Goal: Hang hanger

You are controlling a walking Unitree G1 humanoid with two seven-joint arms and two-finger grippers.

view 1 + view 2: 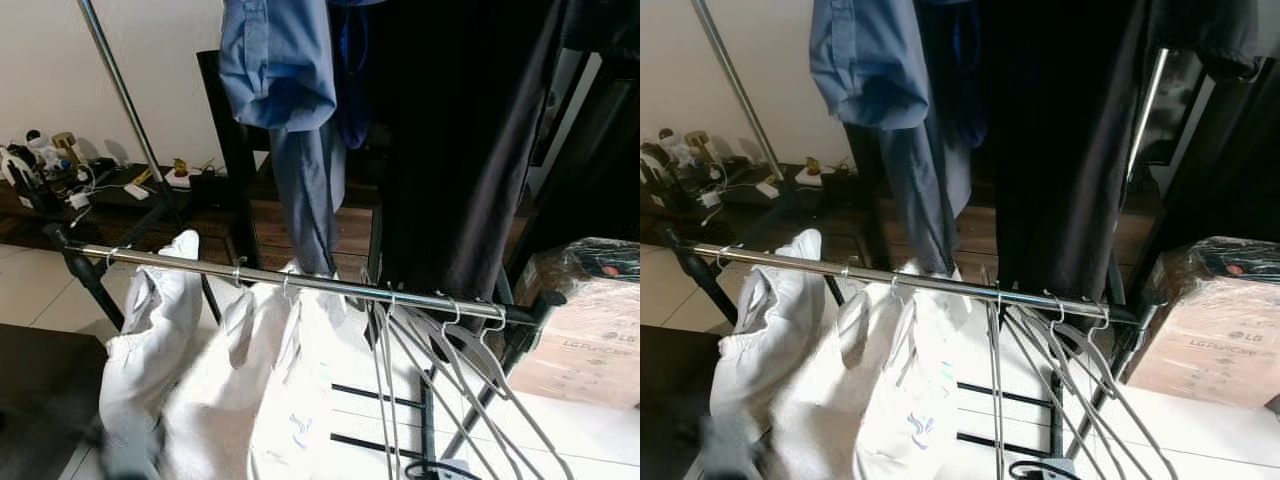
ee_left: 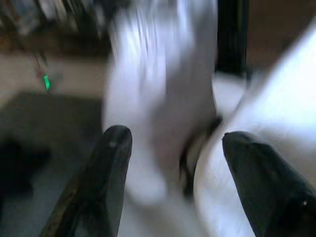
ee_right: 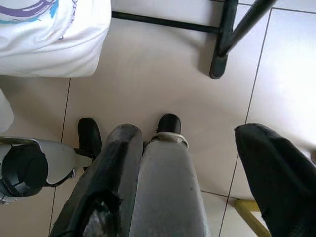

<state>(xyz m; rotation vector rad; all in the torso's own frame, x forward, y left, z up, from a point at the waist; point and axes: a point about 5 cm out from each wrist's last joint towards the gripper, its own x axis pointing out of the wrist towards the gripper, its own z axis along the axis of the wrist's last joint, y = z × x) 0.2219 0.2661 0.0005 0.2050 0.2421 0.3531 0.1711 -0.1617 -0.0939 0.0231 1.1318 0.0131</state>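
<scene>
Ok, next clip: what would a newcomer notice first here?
Probably the silver rail running across the middle, with white garments hanging from its left and centre and a bunch of empty hangers at its right end. Above it hang a blue shirt and dark clothes.

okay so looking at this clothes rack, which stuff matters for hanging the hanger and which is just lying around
For the job:
lower rail
empty hangers
white garments
left end effector, open, near the white garments
right end effector, open, above the floor

Just lying about:
cardboard box
blue shirt
black garment
clutter on the low shelf
</scene>
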